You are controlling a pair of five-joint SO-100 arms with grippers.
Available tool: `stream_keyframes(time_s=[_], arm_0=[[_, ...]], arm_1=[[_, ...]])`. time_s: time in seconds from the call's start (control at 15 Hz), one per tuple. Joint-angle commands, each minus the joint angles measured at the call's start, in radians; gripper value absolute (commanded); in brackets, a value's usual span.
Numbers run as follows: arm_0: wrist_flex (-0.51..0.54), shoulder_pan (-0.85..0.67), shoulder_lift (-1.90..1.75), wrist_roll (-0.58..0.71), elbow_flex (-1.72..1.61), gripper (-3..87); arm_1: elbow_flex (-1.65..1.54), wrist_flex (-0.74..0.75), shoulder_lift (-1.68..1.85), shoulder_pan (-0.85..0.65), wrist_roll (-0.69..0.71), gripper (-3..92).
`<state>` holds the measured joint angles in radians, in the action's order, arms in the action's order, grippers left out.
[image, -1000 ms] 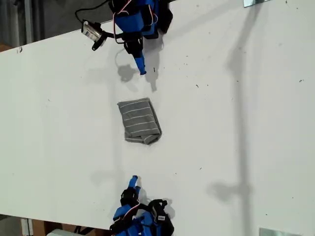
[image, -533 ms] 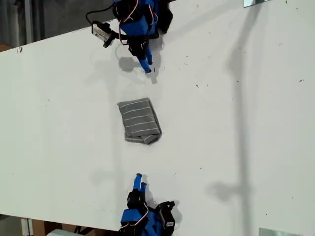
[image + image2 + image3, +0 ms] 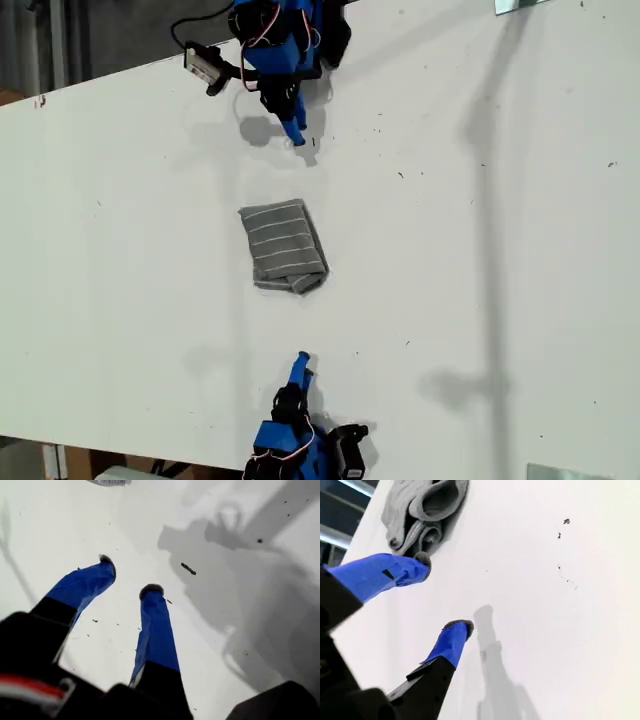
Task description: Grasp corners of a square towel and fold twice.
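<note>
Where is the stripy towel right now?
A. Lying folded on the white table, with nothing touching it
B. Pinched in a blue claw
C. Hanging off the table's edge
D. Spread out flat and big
A: in the exterior view the towel lies folded small on the table, apart from both blue claws.

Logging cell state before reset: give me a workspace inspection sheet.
Surface: white table, a few dark specks.
Job's things: towel folded small, one end rumpled, touched by neither claw.
Clutter: nothing seen.
Grippers: my first claw open, empty; my second claw open, empty, short of the towel.
Cables: black cable at the arm by the exterior view's top edge.
Surroundings: metal plate at the exterior view's top edge.
</note>
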<state>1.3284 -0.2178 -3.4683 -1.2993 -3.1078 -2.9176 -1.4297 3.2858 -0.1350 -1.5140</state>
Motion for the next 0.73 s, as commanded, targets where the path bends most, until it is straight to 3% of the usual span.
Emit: stream_keyframes(time_s=[0.0, 0.13, 0.2, 0.67], arm_0=[[-0.014, 0.014, -0.003, 0.067, -0.006, 19.8], [-0.018, 0.012, -0.003, 0.224, -0.009, 18.9], [-0.02, 0.012, -0.003, 0.242, -0.009, 18.7], [-0.02, 0.012, -0.003, 0.238, -0.009, 17.3]], arm_1=[[0.025, -0.011, -0.002, -0.008, 0.015, 16.3], [0.025, -0.011, -0.002, -0.005, 0.015, 16.3], [0.025, -0.011, -0.002, -0.003, 0.015, 16.3], [0.025, -0.011, -0.002, -0.003, 0.015, 16.2]])
